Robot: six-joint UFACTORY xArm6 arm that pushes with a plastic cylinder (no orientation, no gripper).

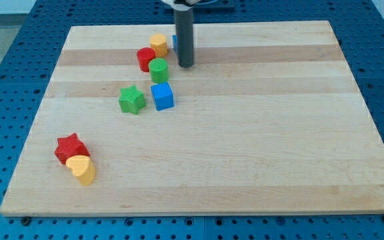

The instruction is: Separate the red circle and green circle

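Note:
The red circle [145,59] and the green circle [159,69] sit touching each other near the view's top, left of centre, on the wooden board [245,153]. The green circle lies just below and right of the red one. My tip [186,65] is on the board just to the right of the green circle, a small gap apart from it. The rod rises straight up out of the view's top.
A yellow block [158,44] touches the red circle from above. A blue block [175,41] is mostly hidden behind the rod. A blue cube [163,96] and a green star [132,100] lie below the circles. A red star [70,148] and a yellow heart [82,169] sit at the lower left.

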